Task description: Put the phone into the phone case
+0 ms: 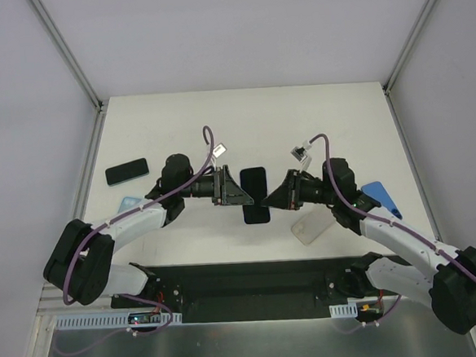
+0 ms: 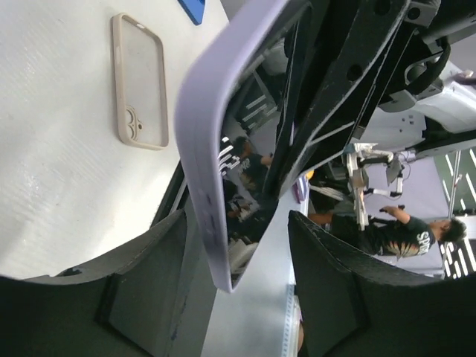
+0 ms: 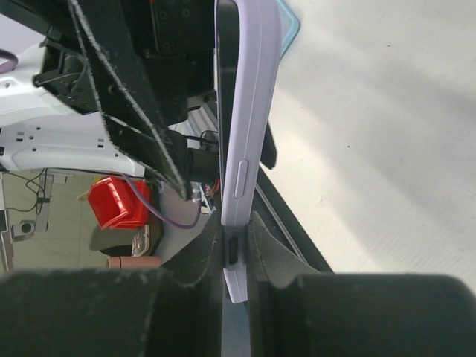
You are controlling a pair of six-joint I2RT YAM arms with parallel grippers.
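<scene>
Item: glossy black slab phone (image 1: 254,189), held in the air above the middle of the white bench (image 1: 242,121) between 2 arms, lying against the inside of a lavender soft-plastic phone case (image 3: 256,97). Whether every corner is seated cannot be told; along the upper stretch in the right wrist view the black edge appears to stand slightly proud of the lavender lip. Right hand (image 3: 235,242): clamped on the lower long edge of the case and phone, beside the side buttons. Left hand (image 2: 239,245): fingers spread apart, with the cased phone between them and a clear gap on 1 side, so nothing is gripped by it. Risks, as judged: support comes from 1 narrow edge pinch only, so a push from the left hand could pivot or slip the pair out of it. Pressure on 1 corner could spring another corner out of the lip, and a drop to the bench could part phone and case. Also on the bench: a second black phone (image 1: 127,171) at far left and a beige-rimmed clear case (image 2: 139,82), both well apart. Writing: no brand is legible on phone or case; white lettering on a dark shirt (image 2: 416,239) in the background is too broken to be read.
</scene>
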